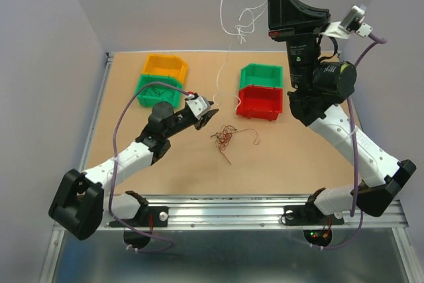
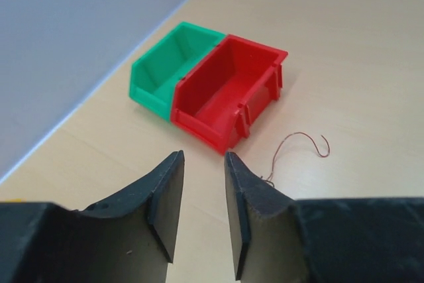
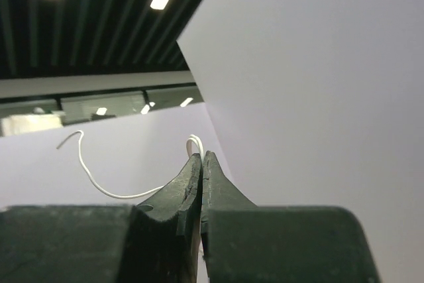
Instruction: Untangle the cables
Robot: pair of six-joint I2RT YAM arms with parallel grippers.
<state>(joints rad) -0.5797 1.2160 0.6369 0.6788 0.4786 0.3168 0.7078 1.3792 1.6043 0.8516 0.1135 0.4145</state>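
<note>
Cables (image 1: pixel 225 138): reddish wad at frame centre, white strands (image 1: pixel 228 4) dangling at top.
Right gripper (image 3: pixel 201 157) pinched on the strands; left gripper (image 2: pixel 202 160) parted, empty.

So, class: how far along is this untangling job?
Done: several white wires, still tangled together, look pulled clear of the reddish-brown tangle. In hand: the right gripper, shut, holds those wires high. Left: the tangle lies knotted on the table; the left gripper is open, empty.

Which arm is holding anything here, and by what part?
Right gripper, jaws shut, pinches the white wires at a bend; left gripper holds nothing.
</note>
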